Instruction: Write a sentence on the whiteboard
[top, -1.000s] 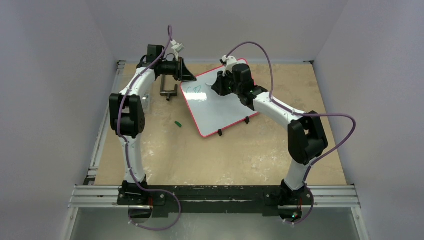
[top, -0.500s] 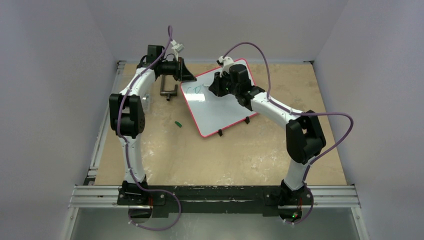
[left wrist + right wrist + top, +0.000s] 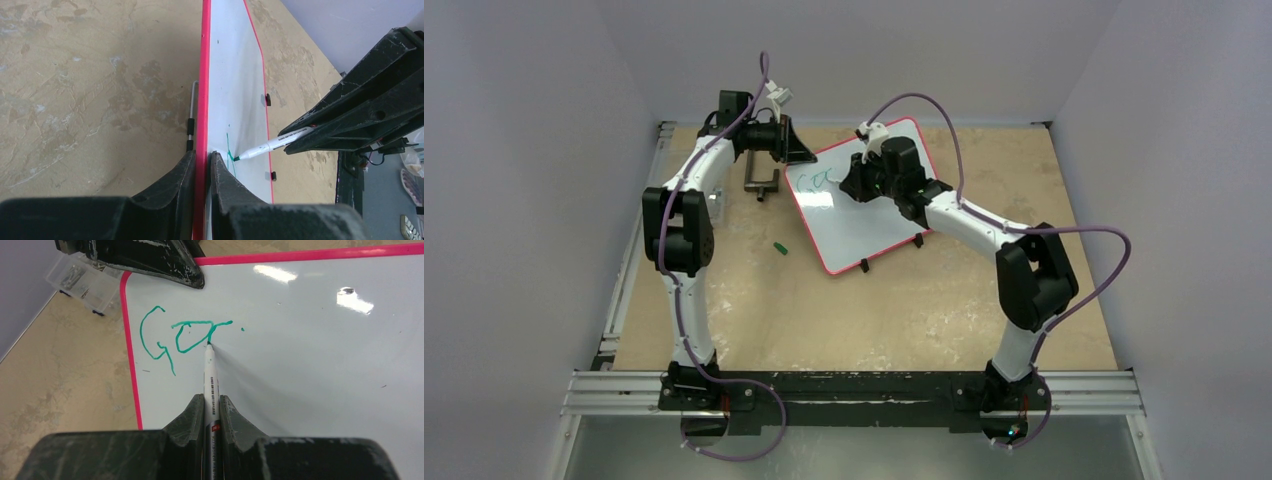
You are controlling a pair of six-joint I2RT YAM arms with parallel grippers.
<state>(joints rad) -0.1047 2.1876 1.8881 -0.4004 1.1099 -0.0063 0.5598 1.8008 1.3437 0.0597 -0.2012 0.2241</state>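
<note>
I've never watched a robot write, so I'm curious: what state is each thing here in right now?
whiteboard: clamped at its red edge, mostly blank.
sentence: barely begun, a "G" and a few joined green strokes.
marker: uncapped, tip touching the board.
left gripper: shut on the whiteboard's edge.
right gripper: shut on the marker.
small green piece: lying loose on the table, apart from the board; possibly the cap.

You have the glossy white rectangular whiteboard with a thin red rounded-corner frame standing tilted at the far middle of the workspace. Its green handwritten marker sentence is barely begun. Only a large "G" and one loop with a joined stroke stand there, close to one corner.
</note>
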